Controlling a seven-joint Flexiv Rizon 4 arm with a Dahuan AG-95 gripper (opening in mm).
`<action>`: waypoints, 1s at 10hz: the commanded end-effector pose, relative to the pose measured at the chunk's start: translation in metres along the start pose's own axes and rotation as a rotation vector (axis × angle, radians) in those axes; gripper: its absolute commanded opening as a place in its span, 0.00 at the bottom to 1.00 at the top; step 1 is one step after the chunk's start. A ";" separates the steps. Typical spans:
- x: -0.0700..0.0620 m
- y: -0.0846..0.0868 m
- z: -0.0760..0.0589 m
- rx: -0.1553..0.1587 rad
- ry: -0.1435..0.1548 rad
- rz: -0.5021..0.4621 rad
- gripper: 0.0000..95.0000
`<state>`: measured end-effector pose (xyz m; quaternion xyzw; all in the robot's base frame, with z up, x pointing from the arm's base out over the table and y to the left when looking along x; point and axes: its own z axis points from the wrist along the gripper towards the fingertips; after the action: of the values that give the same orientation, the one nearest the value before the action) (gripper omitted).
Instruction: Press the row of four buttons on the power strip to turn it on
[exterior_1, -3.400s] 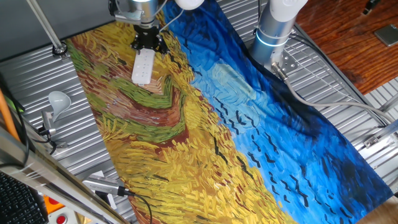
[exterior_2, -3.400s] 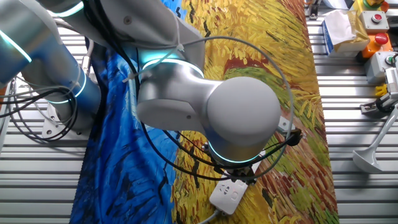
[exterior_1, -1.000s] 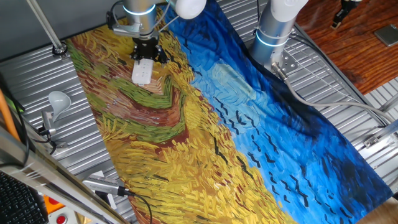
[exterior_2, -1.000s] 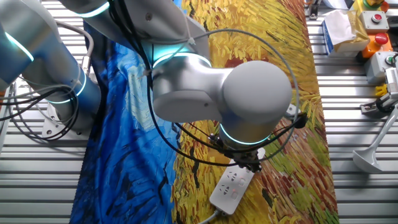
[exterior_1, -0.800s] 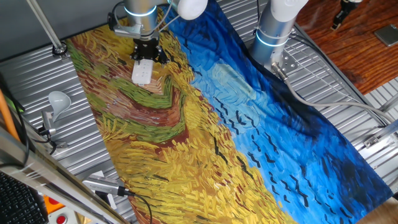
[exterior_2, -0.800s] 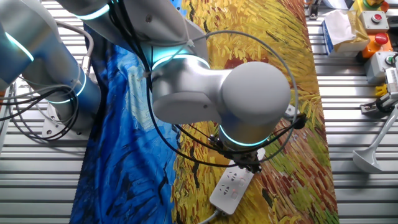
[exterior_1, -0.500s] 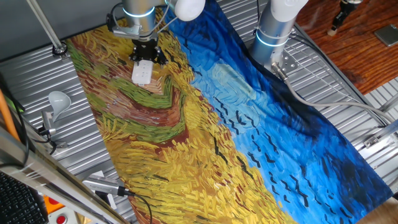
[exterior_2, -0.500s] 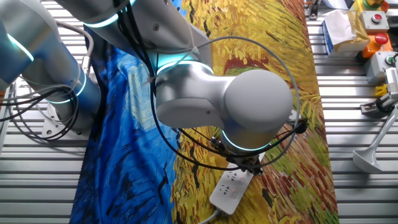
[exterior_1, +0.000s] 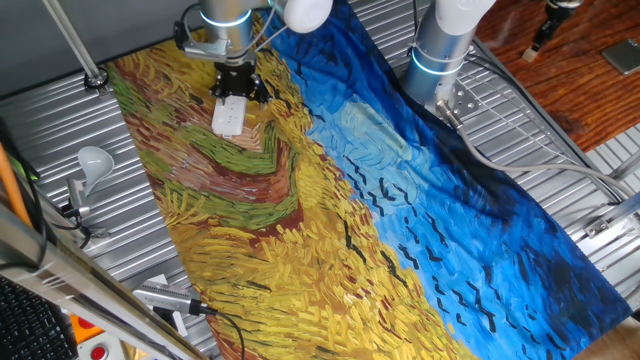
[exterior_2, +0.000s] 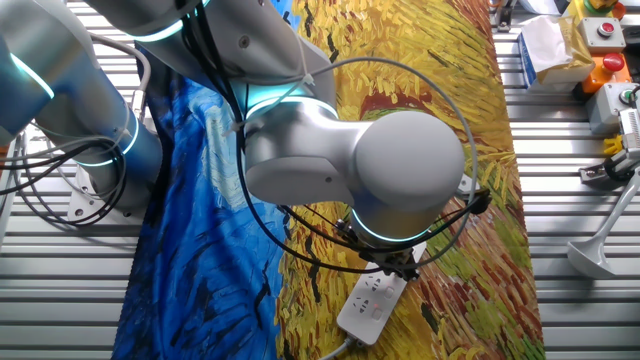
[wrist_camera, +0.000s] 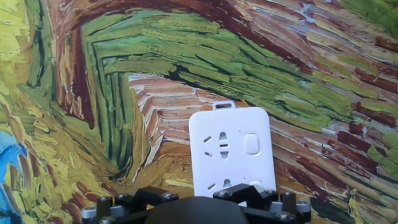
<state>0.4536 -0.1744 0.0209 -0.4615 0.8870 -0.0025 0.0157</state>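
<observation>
Surface: ribbed metal table (exterior_1: 60, 120) covered by a long painted cloth (exterior_1: 330, 200), yellow and green brushstroke field on one side, blue on the other.

Item 1: small white plastic oblong power strip (exterior_1: 229, 116) with rounded ends, lying flat on the yellow-green part of the cloth near the far left end in one fixed view. The other fixed view shows it at the near edge (exterior_2: 370, 302), a thin white cord (exterior_2: 338, 348) leaving its near end. The hand view shows its far end (wrist_camera: 229, 152) with socket holes and a small hanging tab.

Item 2: row of pale buttons on the strip's top face; one rounded button (wrist_camera: 252, 144) fully visible in the hand view, a second partly hidden under the black hand; the rest out of sight.

Item 3: black two-finger gripper (exterior_1: 233, 84) on the silver robot arm (exterior_2: 350, 170), directly above the strip's far half. Fingertips not visible in any view; whether they are apart or together cannot be told, nor whether they touch the strip.

Item 4: white ladle lying (exterior_1: 93, 160) on the metal table, left of the cloth.
</observation>
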 end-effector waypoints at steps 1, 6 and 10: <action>0.000 0.000 0.000 0.003 0.000 -0.001 1.00; -0.002 0.000 0.002 0.005 0.000 0.001 1.00; -0.001 -0.001 0.005 0.006 0.002 -0.003 1.00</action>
<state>0.4557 -0.1740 0.0174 -0.4629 0.8862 -0.0053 0.0167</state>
